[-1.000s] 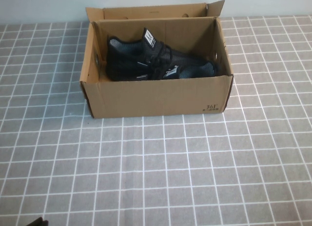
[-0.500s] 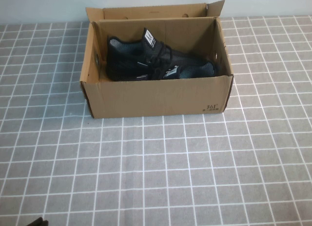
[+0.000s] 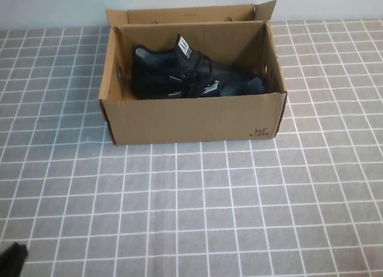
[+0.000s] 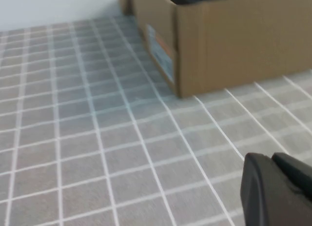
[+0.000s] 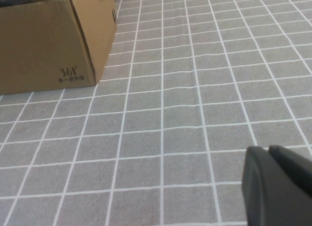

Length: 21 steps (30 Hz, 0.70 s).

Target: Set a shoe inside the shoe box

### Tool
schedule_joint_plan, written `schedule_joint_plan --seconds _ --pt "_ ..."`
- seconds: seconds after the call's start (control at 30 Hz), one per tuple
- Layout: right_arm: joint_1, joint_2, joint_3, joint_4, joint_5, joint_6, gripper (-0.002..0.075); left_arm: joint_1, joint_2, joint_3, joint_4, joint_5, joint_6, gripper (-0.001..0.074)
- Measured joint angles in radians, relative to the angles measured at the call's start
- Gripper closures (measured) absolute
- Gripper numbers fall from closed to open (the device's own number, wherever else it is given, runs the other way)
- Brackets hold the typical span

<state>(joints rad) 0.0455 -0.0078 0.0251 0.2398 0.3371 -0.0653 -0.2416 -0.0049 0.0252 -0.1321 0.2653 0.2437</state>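
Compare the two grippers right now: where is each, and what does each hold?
The left gripper sits low near the table's near left corner and just shows in the high view; the right gripper is outside that view, over bare cloth right of the box. Shared: both are away from the box and hold nothing. The shoes lie in the box.

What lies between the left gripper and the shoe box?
Only bare checked tablecloth lies between the left gripper and the shoe box, as the left wrist view shows.
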Motion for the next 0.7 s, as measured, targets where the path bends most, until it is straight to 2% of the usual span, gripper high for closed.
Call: schedule_joint_plan --seconds 0.2,0.43,0.7 --pt "0.0 -0.002 0.0 0.002 0.004 0.0 0.0742 0.058 -0.006 0.0 0.01 -0.009 -0.074 0.0736" --pt "0.0 -0.002 0.0 0.002 0.004 0.0 0.0742 0.064 -0.006 0.002 0.023 0.12 -0.08 0.0736" --pt "0.0 -0.002 0.0 0.002 0.004 0.0 0.0742 0.064 -0.006 0.002 0.023 0.122 -0.08 0.0736"
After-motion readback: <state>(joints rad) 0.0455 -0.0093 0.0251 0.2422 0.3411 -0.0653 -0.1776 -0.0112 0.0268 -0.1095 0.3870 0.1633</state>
